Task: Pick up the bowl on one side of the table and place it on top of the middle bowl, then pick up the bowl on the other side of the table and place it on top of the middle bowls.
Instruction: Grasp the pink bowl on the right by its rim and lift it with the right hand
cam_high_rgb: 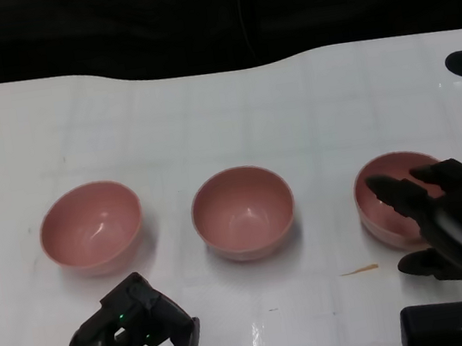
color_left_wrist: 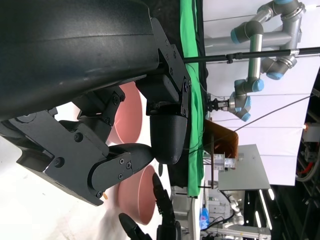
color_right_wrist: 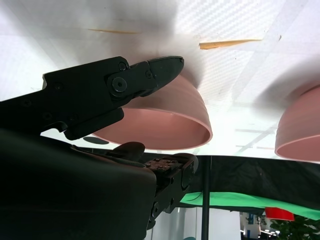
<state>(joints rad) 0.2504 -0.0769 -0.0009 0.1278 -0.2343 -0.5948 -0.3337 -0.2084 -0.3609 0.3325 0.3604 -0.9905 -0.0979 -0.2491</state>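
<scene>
Bowls sit unstacked on your table [cam_high_rgb: 288, 86]: right robot hand [cam_high_rgb: 445, 206] spread open over the right bowl [cam_high_rgb: 384, 207], gripping nothing; left robot hand [cam_high_rgb: 138, 339] curled, empty.

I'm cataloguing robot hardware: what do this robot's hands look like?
Both are matte black. The left hand is blocky, with a small green light. The right hand has long, tapered fingers, built of flat plates joined by visible screws.

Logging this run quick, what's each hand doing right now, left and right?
Left hand: fingers curled in, holding nothing, near the table's front edge.
Right hand: open, fingers spread over the right bowl, not gripping it yet.
</scene>
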